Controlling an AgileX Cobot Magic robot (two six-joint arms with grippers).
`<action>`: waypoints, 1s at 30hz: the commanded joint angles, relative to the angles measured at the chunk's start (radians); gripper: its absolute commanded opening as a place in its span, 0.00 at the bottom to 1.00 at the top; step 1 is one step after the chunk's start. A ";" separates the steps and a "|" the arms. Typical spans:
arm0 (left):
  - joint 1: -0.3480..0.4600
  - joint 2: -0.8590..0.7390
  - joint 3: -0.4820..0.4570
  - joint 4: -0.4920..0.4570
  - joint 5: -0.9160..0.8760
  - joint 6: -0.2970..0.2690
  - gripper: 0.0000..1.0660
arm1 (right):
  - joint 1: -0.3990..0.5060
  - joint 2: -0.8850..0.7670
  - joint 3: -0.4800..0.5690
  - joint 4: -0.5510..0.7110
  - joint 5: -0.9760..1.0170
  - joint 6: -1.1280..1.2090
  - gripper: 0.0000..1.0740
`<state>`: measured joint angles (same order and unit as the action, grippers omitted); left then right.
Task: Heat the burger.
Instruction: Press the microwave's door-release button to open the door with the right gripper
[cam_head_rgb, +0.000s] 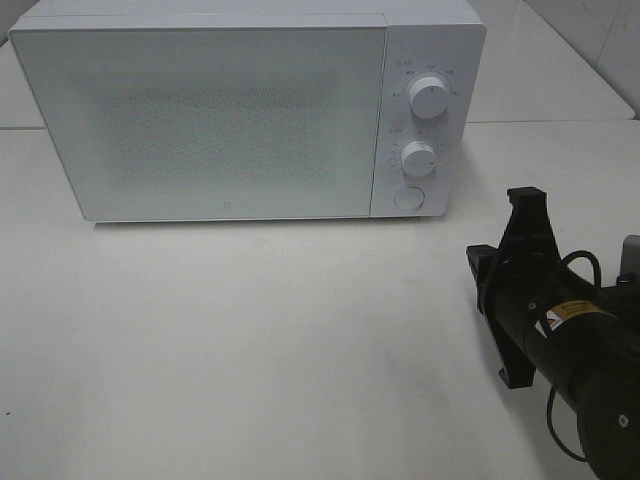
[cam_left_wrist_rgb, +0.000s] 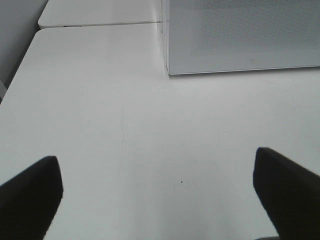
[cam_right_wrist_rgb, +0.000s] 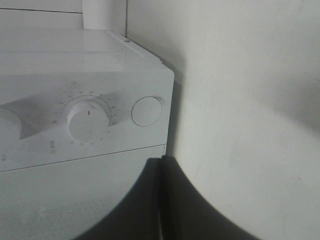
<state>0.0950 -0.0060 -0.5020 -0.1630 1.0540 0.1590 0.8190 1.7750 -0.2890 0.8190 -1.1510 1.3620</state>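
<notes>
Pincers: the right pincer (cam_head_rgb: 526, 194) has its fingers pressed together and holds nothing. The left pincer (cam_left_wrist_rgb: 156, 167) has its fingers wide apart and is empty.

Tabletop (cam_head_rgb: 250, 330) white. Microwave (cam_head_rgb: 220, 110) at 12 o'clock on it, door (cam_head_rgb: 200, 120) closed. Lower dial (cam_head_rgb: 419, 158), then round button (cam_head_rgb: 408, 198), which sits at 11 o'clock from the right pincer.

Judgement: the step in hand is a press on that button to release the door. Keep the tip closed, aim at the button's centre, push straight in and stay clear of the lower dial.

The burger is in no view. Its place relative to either pincer cannot be told; it may be behind the frosted door.
</notes>
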 joint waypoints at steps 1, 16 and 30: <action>-0.004 -0.024 0.004 -0.003 -0.013 -0.003 0.92 | 0.003 0.033 -0.035 -0.005 0.024 0.008 0.00; -0.004 -0.024 0.004 -0.003 -0.013 -0.003 0.92 | -0.018 0.130 -0.150 0.033 0.061 0.007 0.00; -0.004 -0.024 0.004 -0.003 -0.013 -0.003 0.92 | -0.171 0.199 -0.308 -0.128 0.194 -0.022 0.00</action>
<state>0.0950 -0.0060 -0.5020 -0.1630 1.0540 0.1590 0.6540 1.9750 -0.5900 0.7100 -0.9670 1.3550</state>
